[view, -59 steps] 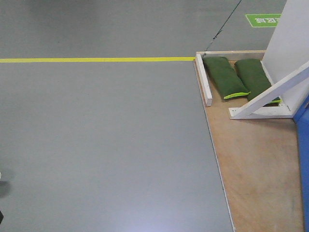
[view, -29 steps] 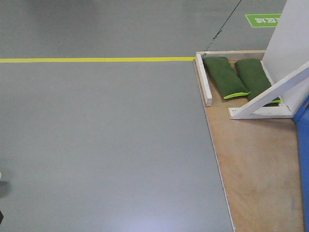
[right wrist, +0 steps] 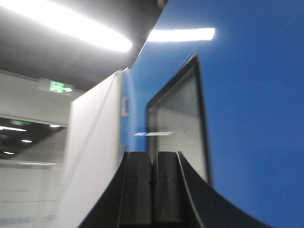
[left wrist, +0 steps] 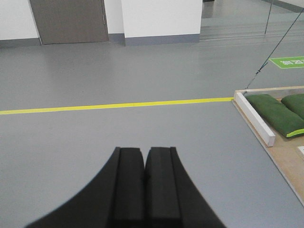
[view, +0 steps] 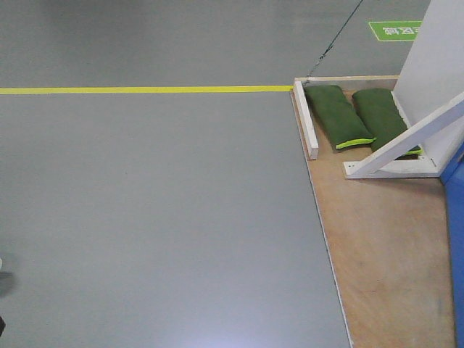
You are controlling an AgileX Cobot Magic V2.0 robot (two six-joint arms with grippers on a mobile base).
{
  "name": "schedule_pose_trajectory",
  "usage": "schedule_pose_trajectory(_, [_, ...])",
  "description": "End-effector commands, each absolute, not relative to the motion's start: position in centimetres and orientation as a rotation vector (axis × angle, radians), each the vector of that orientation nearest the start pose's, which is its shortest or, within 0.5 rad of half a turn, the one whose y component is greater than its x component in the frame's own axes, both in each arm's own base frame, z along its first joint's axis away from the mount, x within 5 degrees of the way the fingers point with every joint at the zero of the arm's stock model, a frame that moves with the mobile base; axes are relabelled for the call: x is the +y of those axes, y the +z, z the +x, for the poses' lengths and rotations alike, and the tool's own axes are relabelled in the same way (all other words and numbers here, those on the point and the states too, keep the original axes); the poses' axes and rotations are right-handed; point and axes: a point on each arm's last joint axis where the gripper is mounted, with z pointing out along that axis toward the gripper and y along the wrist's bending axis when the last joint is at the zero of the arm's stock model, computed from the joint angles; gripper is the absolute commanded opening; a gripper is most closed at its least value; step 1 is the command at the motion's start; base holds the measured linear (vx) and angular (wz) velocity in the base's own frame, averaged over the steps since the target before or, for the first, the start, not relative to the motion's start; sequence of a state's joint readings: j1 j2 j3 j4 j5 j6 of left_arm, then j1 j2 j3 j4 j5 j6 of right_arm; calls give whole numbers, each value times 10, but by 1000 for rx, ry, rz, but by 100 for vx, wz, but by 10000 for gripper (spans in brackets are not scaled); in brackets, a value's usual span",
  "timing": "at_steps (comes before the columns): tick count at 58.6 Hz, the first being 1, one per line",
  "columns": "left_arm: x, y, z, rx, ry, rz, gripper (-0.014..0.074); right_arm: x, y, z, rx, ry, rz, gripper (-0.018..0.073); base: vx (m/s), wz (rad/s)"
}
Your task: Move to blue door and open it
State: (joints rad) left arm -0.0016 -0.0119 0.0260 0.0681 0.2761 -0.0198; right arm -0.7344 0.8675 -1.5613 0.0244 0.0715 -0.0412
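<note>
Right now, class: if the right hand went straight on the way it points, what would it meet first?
Probably the blue door, at its dark-framed window pane straight ahead of the shut right hand; depth is unclear.

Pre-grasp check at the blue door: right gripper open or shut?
Shut: the right gripper shows its two black fingers pressed together, no gap, nothing between them, with the blue door ahead.
</note>
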Motion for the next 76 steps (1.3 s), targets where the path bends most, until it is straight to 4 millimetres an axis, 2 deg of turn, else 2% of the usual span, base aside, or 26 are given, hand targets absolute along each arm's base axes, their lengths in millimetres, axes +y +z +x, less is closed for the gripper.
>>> schedule_pose_trajectory(1, [1, 197, 54, 1652, 33, 29, 73, -53, 618, 58, 793, -889, 218, 12, 0, 0])
schedule_pose_trajectory(11, [1, 197, 54, 1652, 33, 29, 73, -72, 606, 73, 950, -946, 265, 12, 0, 0])
schedule_pose_trajectory(18, [1, 197, 54, 1652, 33, 29, 73, -101, 592, 82, 1094, -1022, 386, 12, 0, 0])
schedule_pose_trajectory(26, [1, 197, 54, 1652, 33, 29, 73, -129, 582, 78, 1167, -1119, 512, 12, 0, 0])
schedule_pose_trajectory(33, [1, 197, 54, 1652, 33, 29, 73, -142, 582, 56, 1130, -1258, 620, 12, 0, 0])
schedule_pose_trajectory(47, [1, 197, 54, 1652, 33, 29, 73, -154, 585, 4, 1021, -1564, 812, 12, 0, 0])
schedule_pose_trajectory(55, [1, 197, 54, 1652, 33, 29, 73, -168, 579, -21, 982, -1642, 943, 12, 0, 0])
schedule_pose_trajectory(66, [1, 197, 54, 1652, 33, 29, 73, -207, 561, -51, 989, -1670, 1095, 12, 0, 0])
schedule_pose_trajectory(76, [1, 197, 54, 1652, 33, 29, 73, -251, 545, -71, 978, -1705, 1097, 12, 0, 0])
